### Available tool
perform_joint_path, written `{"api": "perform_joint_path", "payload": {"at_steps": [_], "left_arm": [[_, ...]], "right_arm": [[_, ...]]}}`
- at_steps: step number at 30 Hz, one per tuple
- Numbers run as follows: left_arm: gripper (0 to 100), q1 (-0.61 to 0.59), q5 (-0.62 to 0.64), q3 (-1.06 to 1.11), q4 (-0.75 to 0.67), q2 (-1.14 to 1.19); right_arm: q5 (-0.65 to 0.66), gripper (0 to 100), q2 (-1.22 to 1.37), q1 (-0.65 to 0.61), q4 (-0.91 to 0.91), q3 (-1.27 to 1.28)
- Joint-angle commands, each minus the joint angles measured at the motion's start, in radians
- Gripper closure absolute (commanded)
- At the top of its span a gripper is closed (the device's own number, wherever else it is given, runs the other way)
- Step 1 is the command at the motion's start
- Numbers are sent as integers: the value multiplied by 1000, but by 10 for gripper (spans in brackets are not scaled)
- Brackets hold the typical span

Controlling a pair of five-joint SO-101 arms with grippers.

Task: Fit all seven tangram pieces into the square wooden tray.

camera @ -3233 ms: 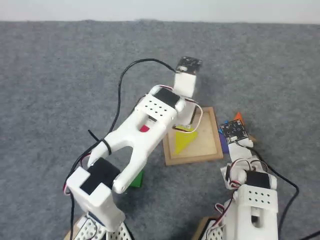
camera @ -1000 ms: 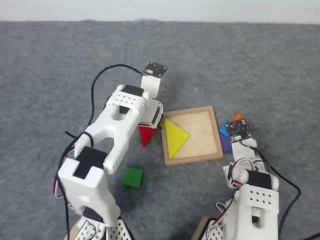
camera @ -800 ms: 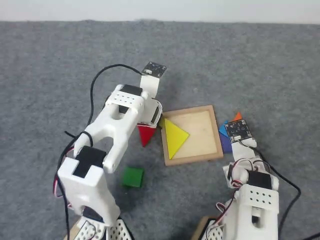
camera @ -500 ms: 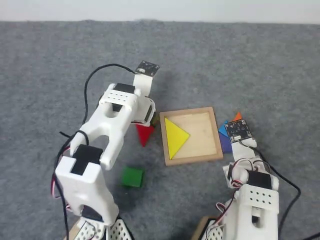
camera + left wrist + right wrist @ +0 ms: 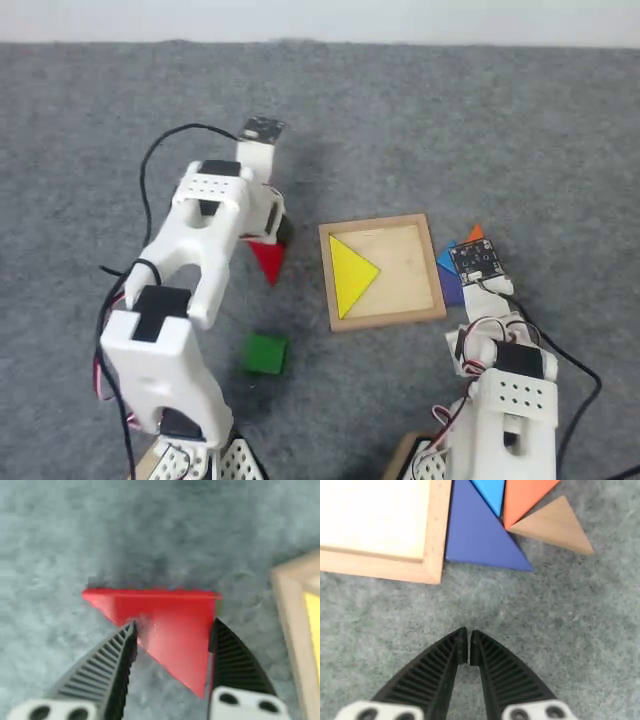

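Left of centre in the high view, the left arm (image 5: 200,250) stretches over the grey carpeted table (image 5: 100,120) with its end above a flat red triangular piece (image 5: 268,258). In the left wrist view the left gripper (image 5: 172,630) has its two black ribbed fingers (image 5: 122,650) part open on either side of the red triangular piece (image 5: 170,625). One tip is by its slanted edge and the other by a straight edge. The piece lies on the carpet just left of the square wooden tray (image 5: 385,320), apart from its rim.

The tray sits right of centre. A flat yellow triangular piece (image 5: 350,272) lies inside it along the left wall; the rest of the tray floor is bare wood. A small green square piece (image 5: 266,353) lies on the carpet at lower centre, well apart from the tray.

The right arm (image 5: 505,400) rises from the lower right corner. The right gripper (image 5: 469,647) hovers over bare carpet near the tray's corner (image 5: 437,540), its fingers pressed together with nothing between them. Beside that side of the tray lie a dark blue triangular piece (image 5: 480,540) touching the rim, a light blue piece (image 5: 492,492), an orange piece (image 5: 527,495) and a tan wooden triangular piece (image 5: 555,527), clustered together.
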Motion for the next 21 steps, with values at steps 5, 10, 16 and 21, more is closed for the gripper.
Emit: {"api": "perform_joint_path", "payload": {"at_steps": [5, 10, 16, 21], "left_arm": [[775, -21, 356, -165, 124, 3], [775, 0, 430, -165, 68, 12], [774, 12, 420, -174, 92, 104], [774, 9, 318, -206, 169, 127]], "right_arm": [[-11, 969, -25, -12, -24, -21], [-11, 969, -25, -12, -24, -21], [-11, 969, -25, -12, -18, -21], [-11, 969, -25, -12, -18, -21]]}}
